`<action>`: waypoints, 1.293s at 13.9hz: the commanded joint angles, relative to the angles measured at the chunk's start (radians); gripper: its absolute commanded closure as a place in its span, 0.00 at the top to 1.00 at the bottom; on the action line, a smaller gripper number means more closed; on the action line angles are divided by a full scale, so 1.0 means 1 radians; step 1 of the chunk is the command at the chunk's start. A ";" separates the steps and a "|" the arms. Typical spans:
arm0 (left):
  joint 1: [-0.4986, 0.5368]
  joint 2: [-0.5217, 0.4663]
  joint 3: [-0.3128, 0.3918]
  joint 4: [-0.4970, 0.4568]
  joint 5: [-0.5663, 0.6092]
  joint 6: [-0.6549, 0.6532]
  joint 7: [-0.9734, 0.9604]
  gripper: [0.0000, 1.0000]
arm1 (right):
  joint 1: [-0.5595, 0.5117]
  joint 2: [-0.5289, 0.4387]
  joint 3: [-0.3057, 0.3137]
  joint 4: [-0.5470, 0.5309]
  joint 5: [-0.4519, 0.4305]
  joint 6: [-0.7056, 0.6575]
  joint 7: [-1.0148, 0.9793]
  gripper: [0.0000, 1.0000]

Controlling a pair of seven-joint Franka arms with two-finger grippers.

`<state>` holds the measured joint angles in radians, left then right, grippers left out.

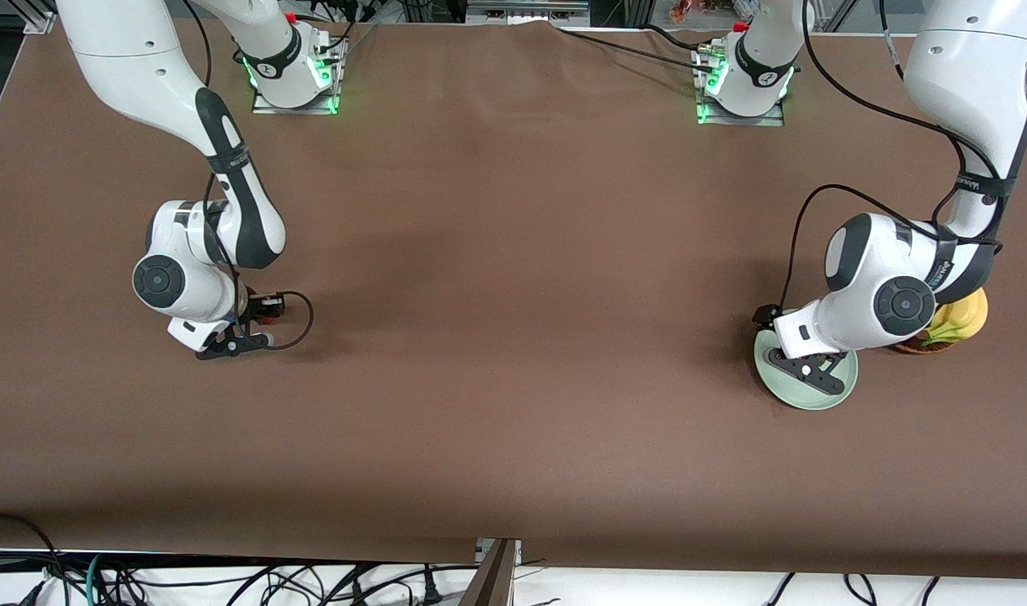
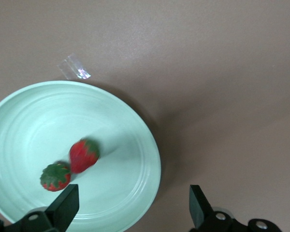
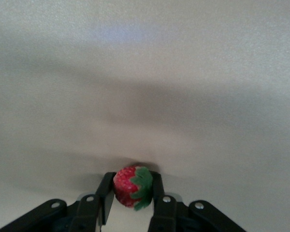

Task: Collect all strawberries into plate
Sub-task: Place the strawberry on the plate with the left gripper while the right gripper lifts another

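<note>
- The counter (image 1: 513, 337) is covered in a matte brown cloth, smooth apart from faint creases near the arm bases.
- The plate (image 2: 130, 140) is round, shallow and pale mint green, with fine concentric rings and a raised rim; it sits at the left arm's end of the counter, just beside a wicker basket (image 1: 922, 345) holding something yellow.
- Two strawberries lie in the plate, touching — one strawberry (image 2: 83, 155) showing its red, pitted side, the other berry (image 2: 55, 176) turned so that its dark green leafy cap faces up.
- The left pincer (image 2: 130, 208) hangs over the plate's rim with its black fingers spread wide, holding nothing.
- A small scrap of clear tape (image 2: 74, 67) sticks to the cloth just beside the plate.
- The right pincer (image 3: 131, 191) is low at the right arm's end of the counter, pinching the third strawberry (image 3: 130, 186) between its black pads — glossy red, seeded, with its green cap to one side.
</note>
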<state>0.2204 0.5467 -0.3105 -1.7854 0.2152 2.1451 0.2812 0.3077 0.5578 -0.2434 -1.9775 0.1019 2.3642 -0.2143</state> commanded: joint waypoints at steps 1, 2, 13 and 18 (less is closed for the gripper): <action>-0.006 0.001 0.001 0.024 -0.023 -0.010 0.006 1.00 | 0.004 -0.026 0.025 0.012 0.041 0.012 -0.005 0.23; -0.006 0.001 0.001 0.027 -0.023 -0.011 0.004 1.00 | 0.008 -0.016 0.044 0.058 0.077 0.009 -0.002 0.23; -0.013 0.004 -0.002 0.026 -0.023 -0.010 0.004 1.00 | 0.370 0.442 0.113 0.813 0.185 0.013 0.893 0.23; -0.062 0.006 -0.013 0.032 -0.131 -0.004 -0.049 1.00 | 0.559 0.560 0.115 0.980 0.185 0.126 1.027 0.24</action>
<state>0.1869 0.5467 -0.3237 -1.7728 0.1157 2.1453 0.2702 0.8087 1.0331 -0.1164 -1.0965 0.2704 2.4322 0.7825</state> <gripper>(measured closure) 0.000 0.639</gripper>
